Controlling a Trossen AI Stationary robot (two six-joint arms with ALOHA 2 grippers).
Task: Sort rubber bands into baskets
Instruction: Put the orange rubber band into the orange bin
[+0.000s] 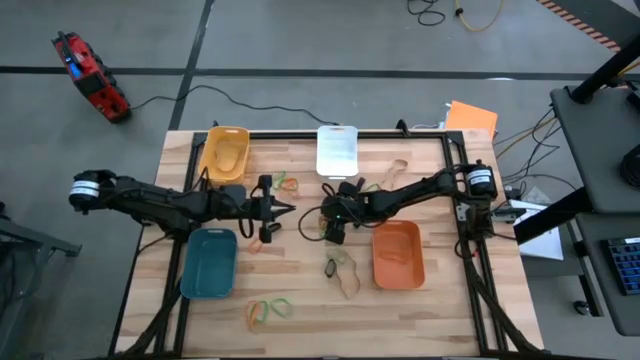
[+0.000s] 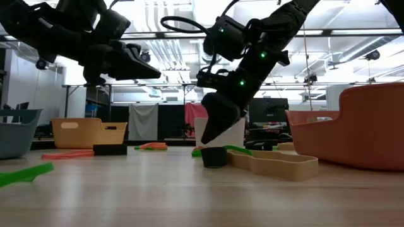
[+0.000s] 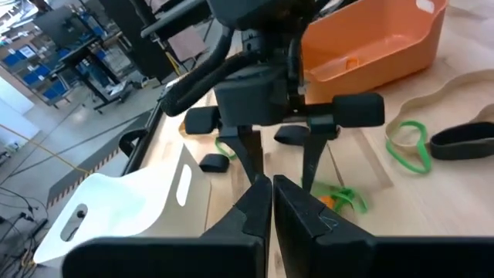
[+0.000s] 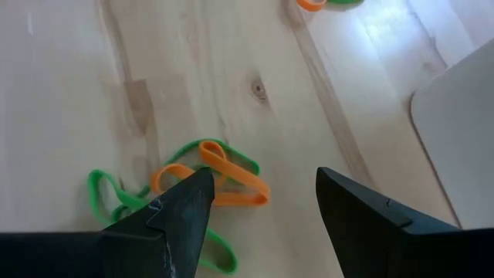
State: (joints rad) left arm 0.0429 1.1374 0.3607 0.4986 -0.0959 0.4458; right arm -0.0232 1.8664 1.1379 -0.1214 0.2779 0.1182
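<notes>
Wooden desk (image 1: pixel 300 290) carries four baskets: yellow basket (image 1: pixel 224 152), white basket (image 1: pixel 337 150), teal basket (image 1: pixel 209 263), orange basket (image 1: pixel 398 255). Right tool (image 4: pixel 258 202) hangs half open, empty, over tangled green and orange rubber bands (image 4: pixel 204 181), partly hidden by its fingers. Left tool (image 3: pixel 272 202) is closed, empty, facing the right tool.

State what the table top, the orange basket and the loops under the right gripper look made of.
Table top: pale wood, visible grain and a knot, faint sheen. Orange basket: likely moulded plastic, smooth, slightly glossy. Orange band and green band: probably rubber, thin floppy matte loops.
</notes>
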